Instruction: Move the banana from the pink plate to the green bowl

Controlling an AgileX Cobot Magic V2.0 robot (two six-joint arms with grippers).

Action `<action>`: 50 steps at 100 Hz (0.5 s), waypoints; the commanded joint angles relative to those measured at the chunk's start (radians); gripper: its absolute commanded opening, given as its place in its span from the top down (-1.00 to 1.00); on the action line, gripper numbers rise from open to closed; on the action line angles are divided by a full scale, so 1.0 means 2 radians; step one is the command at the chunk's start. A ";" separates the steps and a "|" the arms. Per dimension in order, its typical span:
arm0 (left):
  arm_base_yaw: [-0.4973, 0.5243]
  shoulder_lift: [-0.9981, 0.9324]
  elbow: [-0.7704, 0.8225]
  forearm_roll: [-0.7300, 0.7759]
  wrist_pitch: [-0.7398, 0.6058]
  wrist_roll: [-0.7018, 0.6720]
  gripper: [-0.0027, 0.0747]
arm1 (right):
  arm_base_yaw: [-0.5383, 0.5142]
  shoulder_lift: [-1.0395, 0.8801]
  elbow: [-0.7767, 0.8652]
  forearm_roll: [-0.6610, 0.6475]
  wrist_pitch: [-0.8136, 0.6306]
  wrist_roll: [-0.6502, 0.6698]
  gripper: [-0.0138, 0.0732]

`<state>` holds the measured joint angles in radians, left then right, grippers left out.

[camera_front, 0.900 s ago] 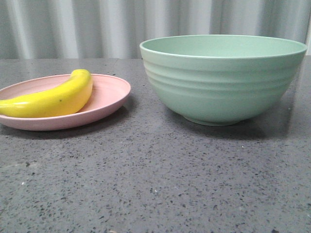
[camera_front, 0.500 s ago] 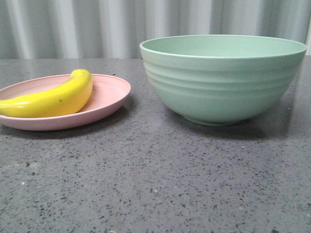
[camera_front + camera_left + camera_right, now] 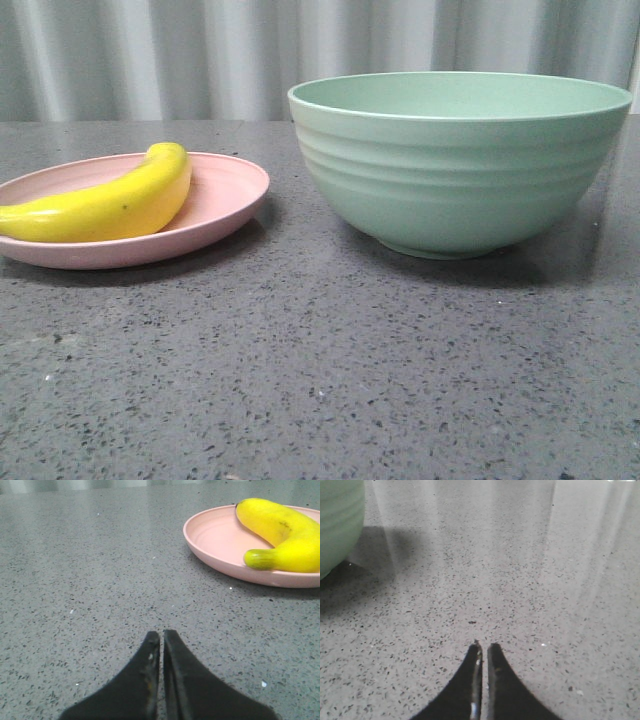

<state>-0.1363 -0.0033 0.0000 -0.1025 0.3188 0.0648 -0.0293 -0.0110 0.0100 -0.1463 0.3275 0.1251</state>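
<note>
Left gripper (image 3: 161, 634): black fingers pressed together, nothing btwn them, tips low over bare speckled grey countertop (image 3: 90, 580) at bottom centre of left wrist view. Right gripper (image 3: 483, 646): same, fingers closed w/ only a thin slit, holding nothing, bottom centre of right wrist view over the countertop.

Out from left gripper: pink plate (image 3: 210, 532) sits upper right of that frame, well apart from the tips. Banana (image 3: 280, 530) lies on the plate, curved, greenish stem end pointing toward frame centre, small dark marks on the skin.

Out from right gripper: green bowl (image 3: 337, 520) only partly seen at upper left edge of that frame, ribbed wall, shadow beside it.

Front view: plate at left-centre w/ banana across it, banana's left end cut by frame edge; bowl at right-centre, upright, taller than plate, near it but not touching. Neither gripper visible there. Pale corrugated wall (image 3: 200, 50) along the top.
</note>
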 commanded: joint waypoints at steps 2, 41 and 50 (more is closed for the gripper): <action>0.001 -0.012 0.005 0.000 -0.036 0.001 0.98 | -0.003 -0.011 0.010 -0.001 -0.013 -0.004 0.83; 0.001 -0.012 0.005 0.001 -0.079 0.001 0.98 | -0.003 -0.011 0.010 -0.004 -0.068 -0.004 0.83; 0.001 -0.012 0.005 0.001 -0.083 0.001 0.98 | -0.003 -0.011 0.010 -0.005 -0.067 -0.004 0.83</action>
<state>-0.1363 -0.0033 0.0000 -0.1002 0.2512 0.0648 -0.0293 -0.0110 0.0100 -0.1445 0.2799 0.1251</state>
